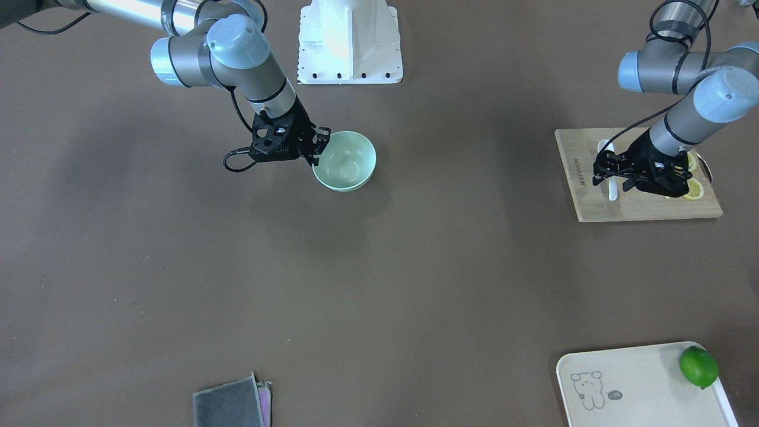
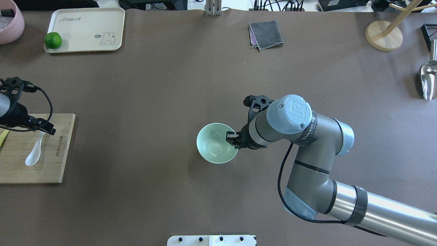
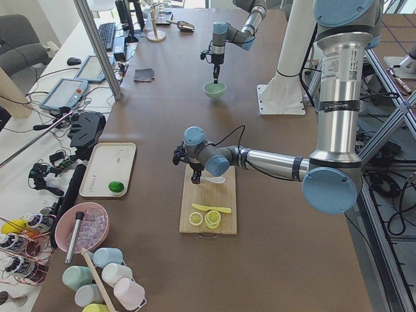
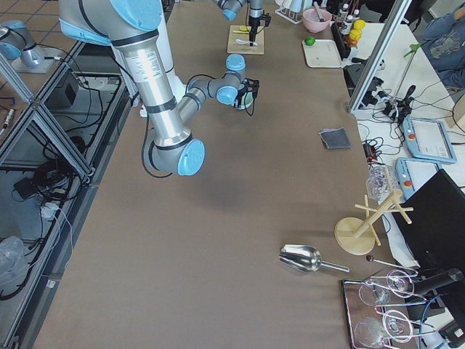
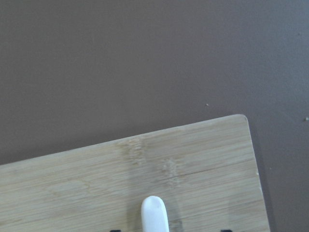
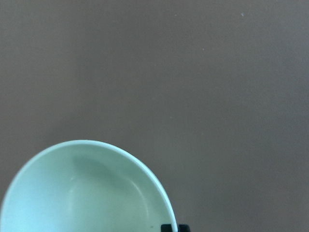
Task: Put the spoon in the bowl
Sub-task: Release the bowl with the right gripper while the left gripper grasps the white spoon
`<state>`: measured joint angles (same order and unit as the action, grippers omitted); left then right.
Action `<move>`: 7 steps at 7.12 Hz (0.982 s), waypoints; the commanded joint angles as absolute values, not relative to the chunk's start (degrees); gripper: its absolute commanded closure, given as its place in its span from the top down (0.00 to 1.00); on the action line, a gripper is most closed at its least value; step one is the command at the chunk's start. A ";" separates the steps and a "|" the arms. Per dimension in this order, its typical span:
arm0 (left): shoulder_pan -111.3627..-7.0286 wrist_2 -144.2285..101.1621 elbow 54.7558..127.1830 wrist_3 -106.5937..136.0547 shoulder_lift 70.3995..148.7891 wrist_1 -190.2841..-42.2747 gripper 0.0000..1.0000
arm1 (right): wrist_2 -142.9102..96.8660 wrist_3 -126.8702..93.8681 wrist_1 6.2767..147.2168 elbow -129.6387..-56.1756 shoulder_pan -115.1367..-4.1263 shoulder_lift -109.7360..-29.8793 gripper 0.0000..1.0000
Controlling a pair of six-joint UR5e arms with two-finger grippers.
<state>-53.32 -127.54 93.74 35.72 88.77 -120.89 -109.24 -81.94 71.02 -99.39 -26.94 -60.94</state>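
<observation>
The white spoon (image 2: 33,156) lies on a wooden cutting board (image 2: 54,167) at the table's left end; it also shows in the front view (image 1: 612,191). My left gripper (image 2: 44,130) is low over the spoon's handle. In the left wrist view the handle end (image 5: 154,213) lies between the two spread fingertips, so the gripper is open. The mint-green bowl (image 2: 213,147) stands empty at the table's middle. My right gripper (image 1: 317,155) is shut on the bowl's rim (image 6: 145,176) on its right side.
Lemon slices (image 1: 692,190) and a pale-yellow knife (image 3: 209,208) lie on the board behind the left gripper. A cream tray (image 2: 85,30) with a lime (image 2: 53,40) is far left. A grey cloth (image 2: 266,34) and a metal scoop (image 2: 428,78) lie farther off.
</observation>
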 commanded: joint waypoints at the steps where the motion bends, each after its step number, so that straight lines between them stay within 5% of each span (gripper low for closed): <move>1: -53.00 -127.53 93.87 35.86 88.42 -121.20 0.23 | -108.81 -82.00 71.02 -100.10 -26.98 -60.91 1.00; 2: -53.00 -127.36 93.95 35.86 88.33 -121.11 0.04 | -108.90 -82.00 71.10 -100.80 -27.24 -60.91 1.00; 7: -53.35 -130.32 104.03 39.00 87.96 -119.54 0.00 | -112.83 -81.39 75.57 -106.07 -32.15 -62.39 1.00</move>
<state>-53.29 -128.17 100.42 36.85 87.24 -120.51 -110.92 -81.80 73.55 -104.29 -30.24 -61.73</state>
